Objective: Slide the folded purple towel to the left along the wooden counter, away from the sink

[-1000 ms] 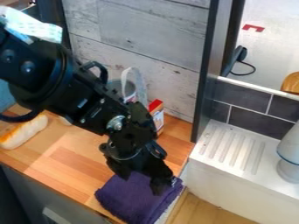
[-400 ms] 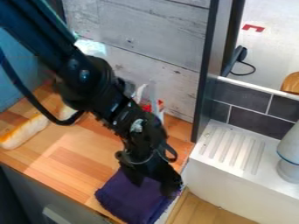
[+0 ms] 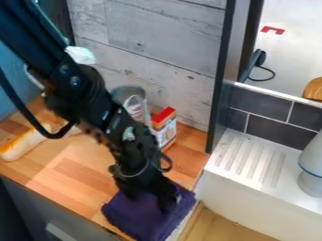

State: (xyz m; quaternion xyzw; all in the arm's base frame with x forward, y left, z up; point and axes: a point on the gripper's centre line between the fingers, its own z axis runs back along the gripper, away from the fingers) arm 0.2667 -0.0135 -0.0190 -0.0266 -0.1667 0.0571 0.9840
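At the bottom centre of the frame, a folded purple cloth (image 3: pixel 141 217) lies on the corner of the wooden counter (image 3: pixel 72 172). The black gripper (image 3: pixel 151 200) is down at its upper part; whether it is wide, narrow or holding the cloth cannot be told. A long bread loaf (image 3: pixel 20 145) lies at the left. Beyond the arm, near the centre, a red-topped carton (image 3: pixel 165 128) stands just beside a grey container (image 3: pixel 129 91), before the plank wall (image 3: pixel 164 61).

Bright daylight, slightly soft focus.
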